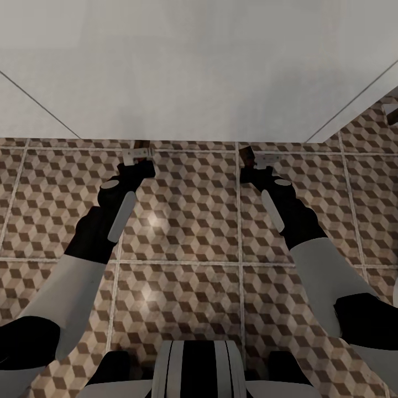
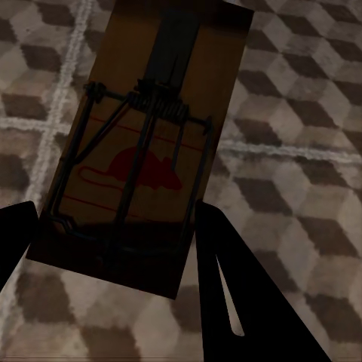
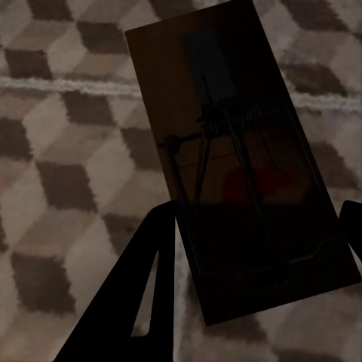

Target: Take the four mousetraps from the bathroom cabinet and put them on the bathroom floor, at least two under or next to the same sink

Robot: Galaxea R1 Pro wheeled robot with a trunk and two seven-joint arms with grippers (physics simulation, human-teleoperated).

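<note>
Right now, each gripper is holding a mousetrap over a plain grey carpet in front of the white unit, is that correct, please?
Not quite: it is no grey carpet but the cube-patterned tiled floor, as the head view shows. The left gripper and the right gripper do each hold a mousetrap before the white unit.

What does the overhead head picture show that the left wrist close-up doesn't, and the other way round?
Head view alone: both arms, the right hand with its mousetrap, and a big white surface ahead. Left wrist view alone: detail of the left mousetrap, with its wire spring and red mouse print, between the dark fingers. Shared: the left hand gripping that trap above the cube-patterned floor.
</note>
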